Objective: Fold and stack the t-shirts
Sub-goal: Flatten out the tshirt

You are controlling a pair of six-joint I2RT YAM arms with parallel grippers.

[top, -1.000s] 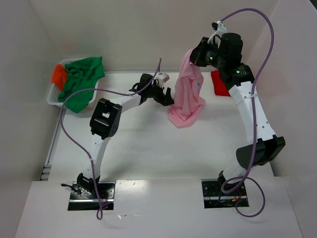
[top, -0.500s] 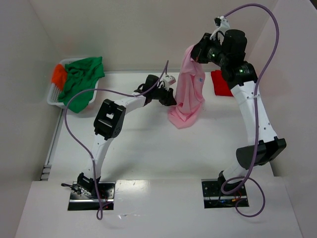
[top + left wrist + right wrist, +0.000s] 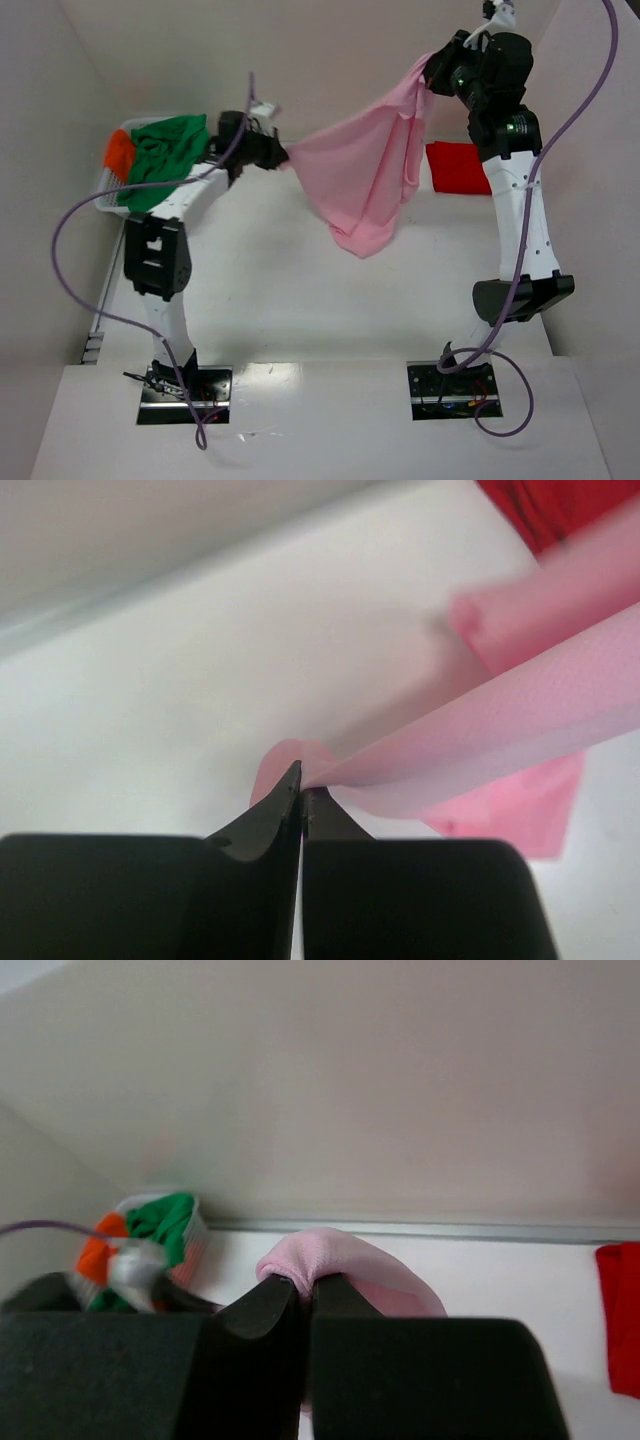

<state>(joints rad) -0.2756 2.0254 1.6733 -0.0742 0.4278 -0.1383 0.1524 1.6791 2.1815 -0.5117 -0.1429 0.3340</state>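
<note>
A light pink t-shirt [image 3: 362,170] hangs stretched in the air between my two grippers, its lowest fold near the table. My left gripper [image 3: 283,155] is shut on its left corner, close to the basket. In the left wrist view the pink t-shirt [image 3: 500,730] runs taut from the left gripper [image 3: 302,785]. My right gripper [image 3: 432,68] is raised high at the back, shut on the shirt's other end. The right wrist view shows the pink t-shirt [image 3: 350,1260] bunched in the right gripper [image 3: 305,1285]. A red t-shirt [image 3: 455,167] lies folded at the back right.
A white basket [image 3: 110,192] at the back left holds a green t-shirt [image 3: 165,160] and an orange t-shirt [image 3: 119,152]. White walls close in the table on the left, back and right. Purple cables loop off both arms.
My left gripper shut on the pink shirt's edge and pulled it left toward the basket. The right gripper rose up and to the right, spreading the shirt between them.
</note>
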